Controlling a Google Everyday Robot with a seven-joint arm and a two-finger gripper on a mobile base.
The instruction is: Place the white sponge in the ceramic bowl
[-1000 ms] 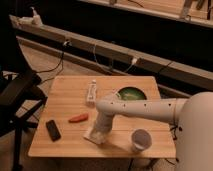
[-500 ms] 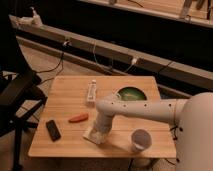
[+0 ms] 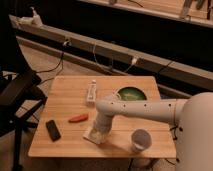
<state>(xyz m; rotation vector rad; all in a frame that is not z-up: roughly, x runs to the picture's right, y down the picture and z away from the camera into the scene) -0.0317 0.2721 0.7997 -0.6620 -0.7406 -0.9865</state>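
Observation:
The white sponge (image 3: 92,135) lies flat on the wooden table (image 3: 65,92), near its front edge. My gripper (image 3: 100,129) points down at the sponge and sits right on top of it, covering part of it. The arm reaches in from the right across the table. The ceramic bowl (image 3: 131,94), green with a dark rim, stands at the back right of the table, behind the arm and apart from the sponge.
A white paper cup (image 3: 141,140) stands at the front right. An orange carrot-like piece (image 3: 78,118) and a black flat object (image 3: 53,129) lie at the front left. An upright-printed white tube (image 3: 91,92) lies at the back centre. A dark chair (image 3: 17,92) stands left of the table.

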